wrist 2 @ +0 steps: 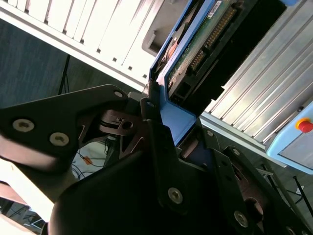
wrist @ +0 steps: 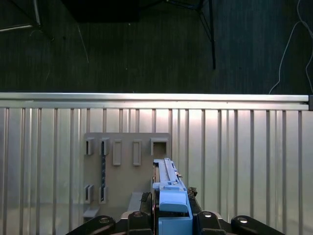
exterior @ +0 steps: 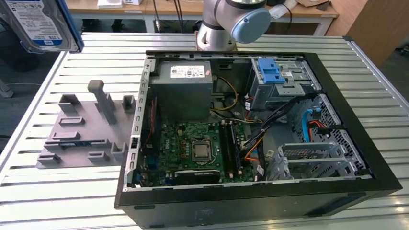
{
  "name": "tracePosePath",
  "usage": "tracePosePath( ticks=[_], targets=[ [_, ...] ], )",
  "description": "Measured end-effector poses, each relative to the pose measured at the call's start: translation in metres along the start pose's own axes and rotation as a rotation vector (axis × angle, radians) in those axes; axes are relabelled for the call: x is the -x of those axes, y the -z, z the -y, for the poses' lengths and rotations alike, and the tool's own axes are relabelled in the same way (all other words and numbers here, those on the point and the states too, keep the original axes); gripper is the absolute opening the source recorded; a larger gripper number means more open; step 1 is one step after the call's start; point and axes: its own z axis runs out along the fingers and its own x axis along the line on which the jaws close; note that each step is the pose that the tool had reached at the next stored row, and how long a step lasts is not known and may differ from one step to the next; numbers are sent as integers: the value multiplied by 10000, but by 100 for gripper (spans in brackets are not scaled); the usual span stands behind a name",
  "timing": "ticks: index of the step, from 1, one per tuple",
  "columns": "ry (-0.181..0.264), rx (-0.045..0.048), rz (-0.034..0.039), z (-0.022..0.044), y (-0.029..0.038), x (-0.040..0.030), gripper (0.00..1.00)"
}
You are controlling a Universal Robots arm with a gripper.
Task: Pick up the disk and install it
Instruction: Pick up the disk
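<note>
Your disk (exterior: 38,24) hung clear at ten o'clock of the case (exterior: 255,207) — gripper (wrist: 171,203) clamped on its blue frame, label white-and-blue.

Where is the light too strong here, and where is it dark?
In the exterior view, the table slats shine pale, while the computer case is shaded inside. In the second wrist view, the slats glare white and the gripper holding the disk is dark. In the first wrist view, the table is evenly bright; the floor beyond is dark.
</note>
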Motion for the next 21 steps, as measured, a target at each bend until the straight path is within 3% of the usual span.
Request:
tracePosePath(
  ticks=[10, 21],
  targets=[
    [-1, 0, 0, 62, 0, 0, 36],
    [-1, 0, 0, 73, 1, -12, 36]
  ],
)
